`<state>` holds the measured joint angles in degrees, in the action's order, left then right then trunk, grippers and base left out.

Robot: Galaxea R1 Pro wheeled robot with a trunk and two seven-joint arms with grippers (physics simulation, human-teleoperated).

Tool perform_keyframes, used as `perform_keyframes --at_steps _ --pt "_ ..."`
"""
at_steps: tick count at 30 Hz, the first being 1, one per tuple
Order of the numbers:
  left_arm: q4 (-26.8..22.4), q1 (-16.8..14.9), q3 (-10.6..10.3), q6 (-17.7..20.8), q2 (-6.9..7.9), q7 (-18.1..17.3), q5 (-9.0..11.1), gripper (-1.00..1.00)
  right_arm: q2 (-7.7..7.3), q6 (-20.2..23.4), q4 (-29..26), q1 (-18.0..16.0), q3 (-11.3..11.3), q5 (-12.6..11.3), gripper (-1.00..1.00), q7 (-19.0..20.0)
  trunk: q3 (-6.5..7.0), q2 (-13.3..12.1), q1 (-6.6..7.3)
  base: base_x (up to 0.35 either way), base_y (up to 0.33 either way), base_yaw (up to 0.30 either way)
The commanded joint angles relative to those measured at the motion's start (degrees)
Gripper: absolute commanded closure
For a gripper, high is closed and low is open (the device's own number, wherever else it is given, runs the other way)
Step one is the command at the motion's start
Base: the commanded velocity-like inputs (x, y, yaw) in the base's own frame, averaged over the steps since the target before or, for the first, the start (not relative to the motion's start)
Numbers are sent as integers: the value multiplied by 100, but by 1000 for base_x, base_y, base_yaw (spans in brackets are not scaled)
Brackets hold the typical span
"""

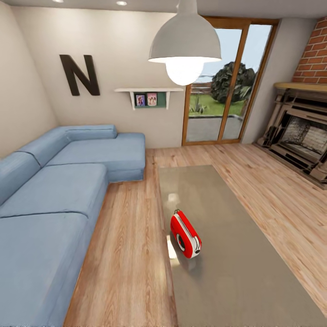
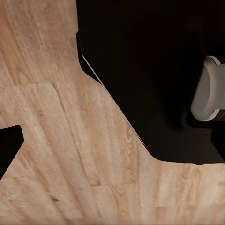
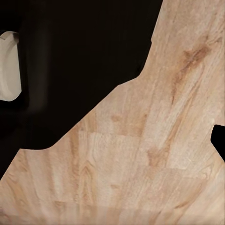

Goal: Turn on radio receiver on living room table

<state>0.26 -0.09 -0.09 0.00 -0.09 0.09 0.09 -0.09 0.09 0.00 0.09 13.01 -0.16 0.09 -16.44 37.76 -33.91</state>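
The blue sectional sofa (image 1: 54,200) lines the left wall of the living room, the brick fireplace (image 1: 302,131) stands at the right, and the white pendant lamp (image 1: 185,43) hangs before the glass doors (image 1: 225,81). The radio receiver (image 1: 185,234) sits upright on the table (image 1: 240,272), near its left edge, with nothing around it. Both wrist views look down on wood plank floor (image 2: 70,154) and dark robot body (image 2: 150,70); whether either claw is open or closed cannot be told, nor how the radio lies relative to them.

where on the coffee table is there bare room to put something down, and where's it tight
The table is mostly bare: the far end toward the glass doors, the whole fireplace-side strip, and the near end. The one taken spot is by the sofa-side edge, where the radio receiver stands; little room lies between it and that edge.
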Motion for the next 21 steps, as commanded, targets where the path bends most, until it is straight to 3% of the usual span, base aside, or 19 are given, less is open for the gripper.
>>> perform_keyframes --at_steps 1,21 --pt "0 0 0 0 0 0 0 -100 0 0 0 0 0 0 -100 0 -10 0 0 0 0 0" --pt "0 0 2 0 0 0 -17 -100 0 1 0 0 0 -1 -100 0 -196 0 0 0 0 0"
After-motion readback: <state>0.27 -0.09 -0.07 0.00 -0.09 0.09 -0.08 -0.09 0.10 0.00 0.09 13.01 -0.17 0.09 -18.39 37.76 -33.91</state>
